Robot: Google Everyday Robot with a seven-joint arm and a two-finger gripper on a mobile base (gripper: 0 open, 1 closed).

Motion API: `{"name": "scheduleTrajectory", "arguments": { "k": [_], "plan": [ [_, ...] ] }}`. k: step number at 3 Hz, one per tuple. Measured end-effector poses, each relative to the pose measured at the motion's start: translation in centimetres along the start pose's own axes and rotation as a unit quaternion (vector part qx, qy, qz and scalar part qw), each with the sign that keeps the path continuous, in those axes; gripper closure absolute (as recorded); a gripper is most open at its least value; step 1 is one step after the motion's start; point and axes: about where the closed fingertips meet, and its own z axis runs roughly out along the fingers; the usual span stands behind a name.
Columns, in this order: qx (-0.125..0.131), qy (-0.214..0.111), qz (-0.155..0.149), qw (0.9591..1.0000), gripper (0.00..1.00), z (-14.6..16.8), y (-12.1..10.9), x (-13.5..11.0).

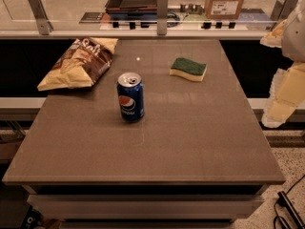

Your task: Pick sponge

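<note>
sponge (188, 69) on table (190, 137), pepsi can (130, 98) and chip bag (80, 63) leftward, claw (281, 101) off right edge, state unclear

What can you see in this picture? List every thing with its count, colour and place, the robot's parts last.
sponge: one, green over pale yellow, table's far right part
soda can: one, blue, upright near the table's middle
chip bag: one, brown and yellow, table's far left corner
table: one, grey-brown, centre of view
cardboard box: one, brown, behind the table, top of view
claw: one, pale, beyond the table's right edge, apart from the sponge
</note>
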Motion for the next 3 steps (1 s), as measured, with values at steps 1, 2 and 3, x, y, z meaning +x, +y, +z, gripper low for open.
{"name": "scheduleTrajectory", "arguments": {
  "k": [1,2,3],
  "plan": [
    [0.000,0.000,0.000,1.0000,0.00,0.0,0.0,0.0],
    [0.001,-0.019,-0.001,0.9998,0.00,0.2,-1.6,-0.2],
    [0.008,-0.068,0.001,0.9977,0.00,1.2,-5.0,-0.3]
  ]
}}
